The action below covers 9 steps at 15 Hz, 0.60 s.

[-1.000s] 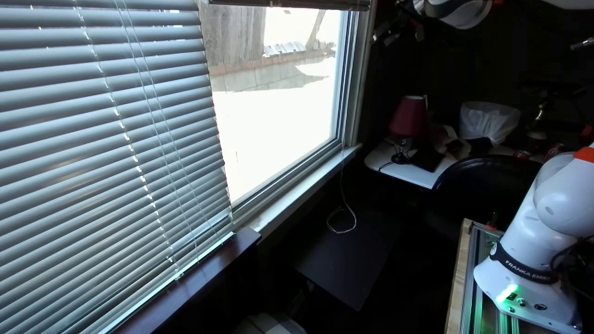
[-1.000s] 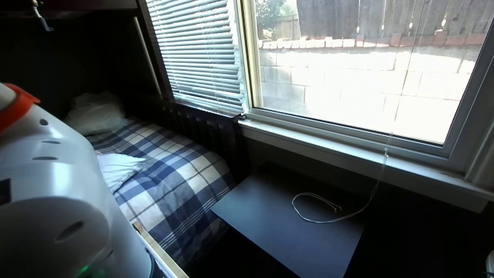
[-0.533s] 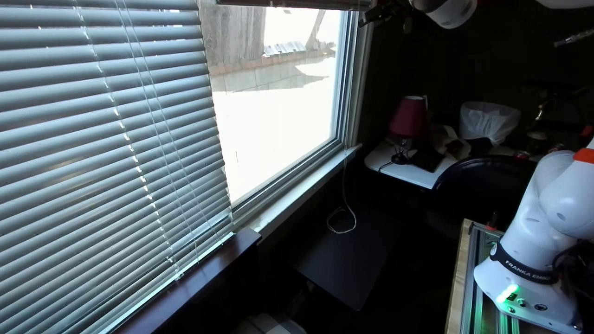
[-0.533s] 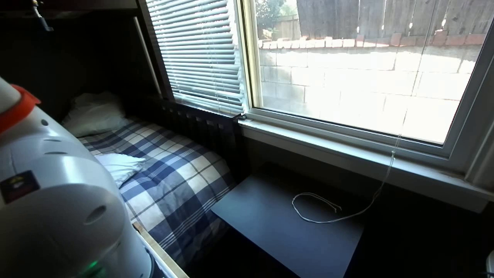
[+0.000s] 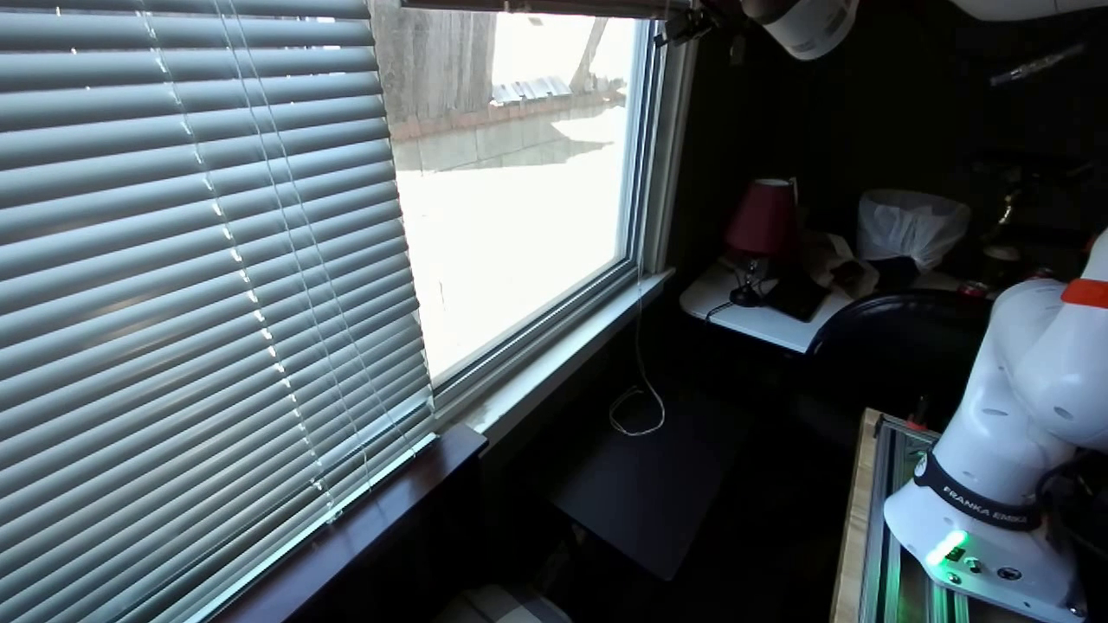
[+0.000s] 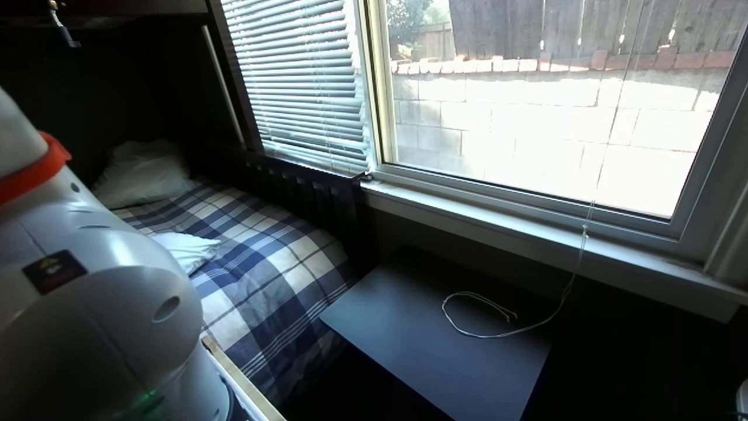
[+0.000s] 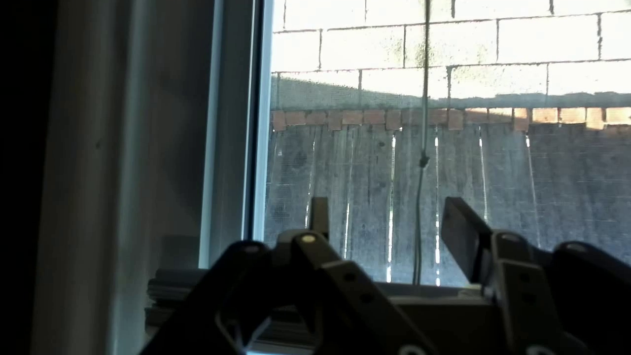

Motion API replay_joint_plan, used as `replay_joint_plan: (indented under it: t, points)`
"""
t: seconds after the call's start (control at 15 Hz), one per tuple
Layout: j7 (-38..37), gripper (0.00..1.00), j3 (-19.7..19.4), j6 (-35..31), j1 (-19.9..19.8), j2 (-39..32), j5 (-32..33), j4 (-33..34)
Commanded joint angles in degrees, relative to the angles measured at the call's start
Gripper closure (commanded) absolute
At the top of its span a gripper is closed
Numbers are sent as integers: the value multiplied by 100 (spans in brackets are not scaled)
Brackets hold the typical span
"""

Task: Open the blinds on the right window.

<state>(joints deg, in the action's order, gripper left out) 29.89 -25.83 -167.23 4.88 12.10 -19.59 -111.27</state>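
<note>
In both exterior views the left blind [image 5: 216, 260] is hanging left of the right window [image 6: 526, 128]; the cord [image 6: 585, 231] is hanging before it, its end lying on the table [image 6: 409, 345] below the sill [image 6: 497, 219]. In an exterior view the right blind [image 5: 554, 7] is sitting across the window's top. The bed [image 6: 280, 257] is standing left of the table. In the wrist view the cord is showing between the fingers of the gripper [image 7: 389, 222], depth unclear.
</note>
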Motion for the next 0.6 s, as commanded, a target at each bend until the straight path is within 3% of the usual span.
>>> replay_joint_plan:
  t: [0.0,0.2,0.27,0.53]
  points:
    - [372,73,-209,-7,241,-167,-365,180]
    - [445,96,-232,41,270,-192,-421,193]
    - [456,99,-238,28,276,-201,-418,190]
    - [386,100,-223,178,224,-188,-334,137]
